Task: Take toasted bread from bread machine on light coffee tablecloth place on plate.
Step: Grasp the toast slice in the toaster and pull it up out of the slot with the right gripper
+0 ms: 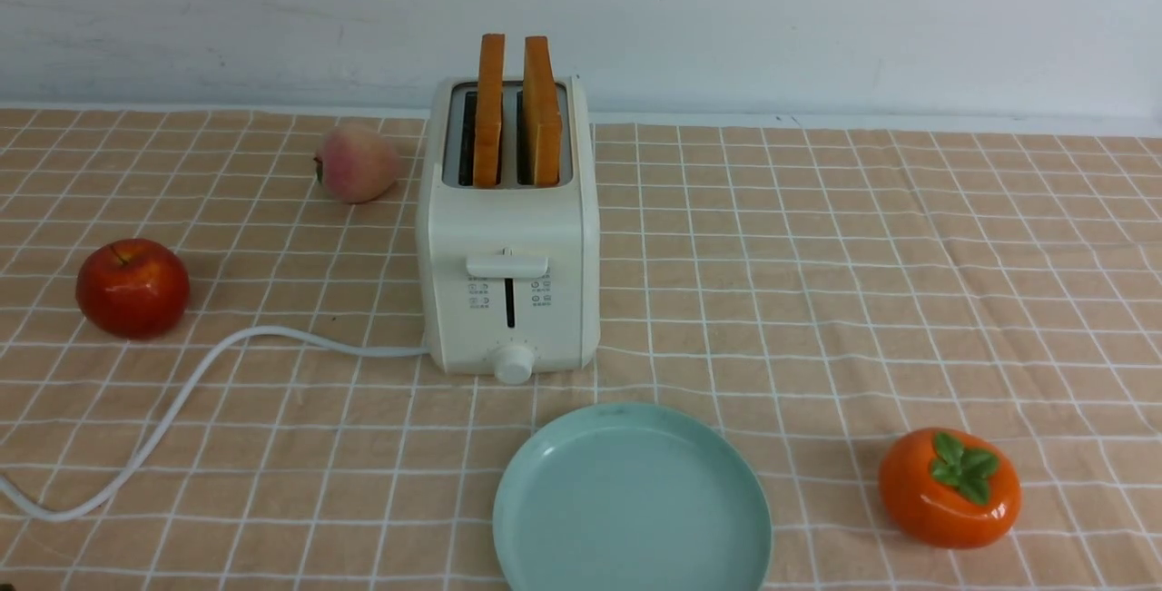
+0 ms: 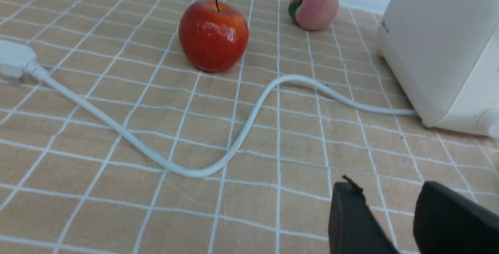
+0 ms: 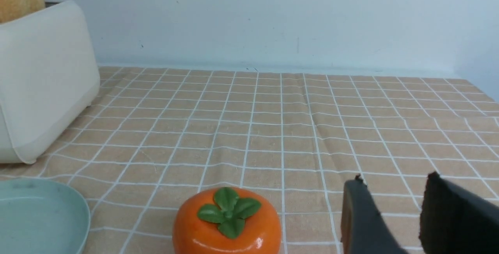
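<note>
Toast [image 1: 490, 110]: two slices, upright in the toaster [image 1: 508, 282], on the cloth [image 1: 817, 255], toward its far edge.
Plate [image 1: 635, 500]: bare, at the near edge, just before the toaster.
Left gripper [image 2: 390, 191]: fingers partly apart, empty, near the cord [image 2: 249, 121].
Right gripper [image 3: 393, 183]: likewise, beside the persimmon [image 3: 228, 226].
Risks I log: the slices stand close, so a finger may knock the neighbour. A tight pull may lift the toaster. The cord may snag. I cannot judge either gripper's height.
</note>
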